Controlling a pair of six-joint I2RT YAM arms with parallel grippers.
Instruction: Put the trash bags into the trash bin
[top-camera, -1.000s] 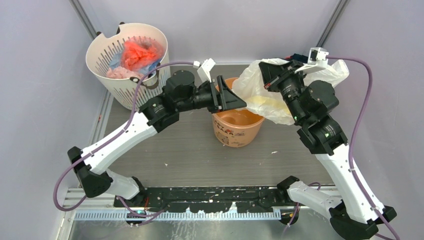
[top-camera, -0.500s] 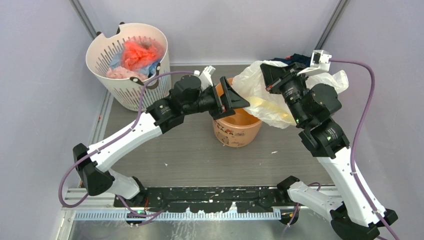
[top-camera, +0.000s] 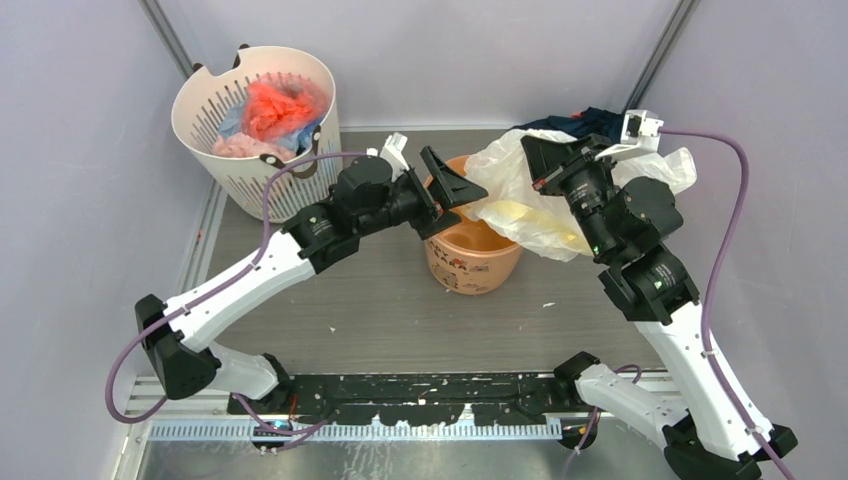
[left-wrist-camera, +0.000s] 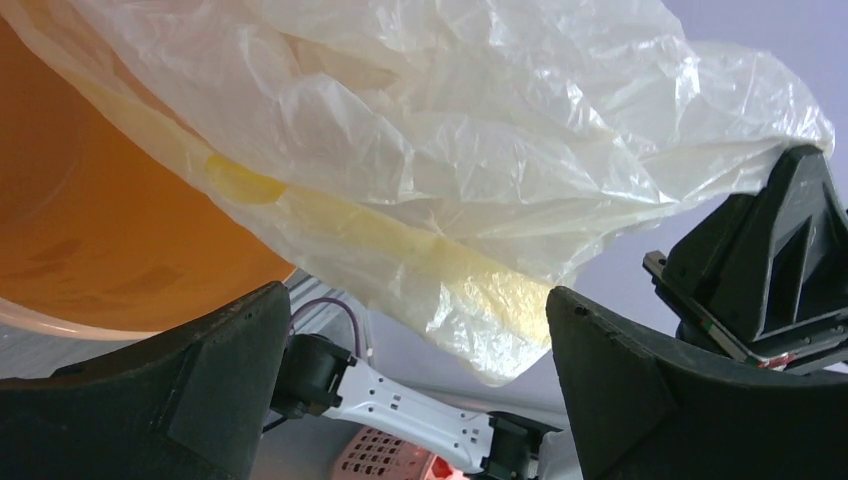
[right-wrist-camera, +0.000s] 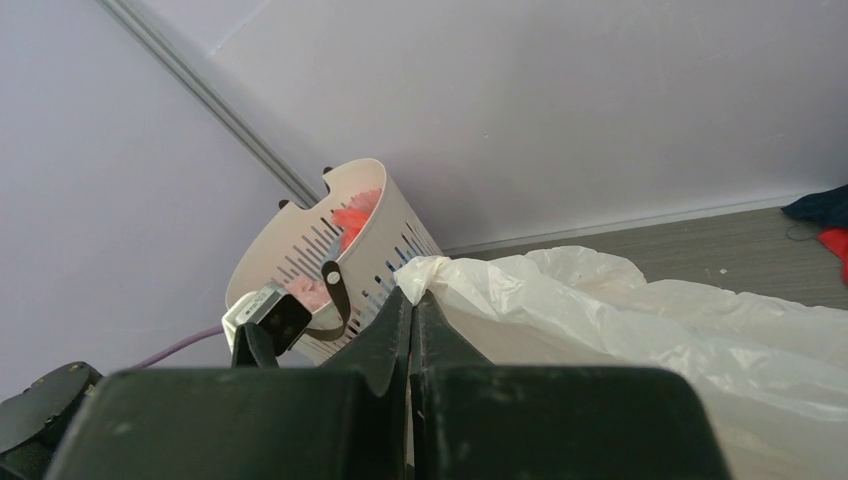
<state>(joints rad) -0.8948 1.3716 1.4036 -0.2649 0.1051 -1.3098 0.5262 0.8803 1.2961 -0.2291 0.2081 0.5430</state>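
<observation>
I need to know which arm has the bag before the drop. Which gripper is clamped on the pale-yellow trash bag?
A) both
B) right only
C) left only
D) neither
B: the right gripper is pinched shut on the edge of the trash bag, while the left gripper has its jaws spread wide, clamping nothing.

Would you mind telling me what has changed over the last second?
The left gripper opened wider and drew back slightly to the left. The right gripper stays shut on the bag, partly over the bucket; bucket and basket have not moved.
</observation>
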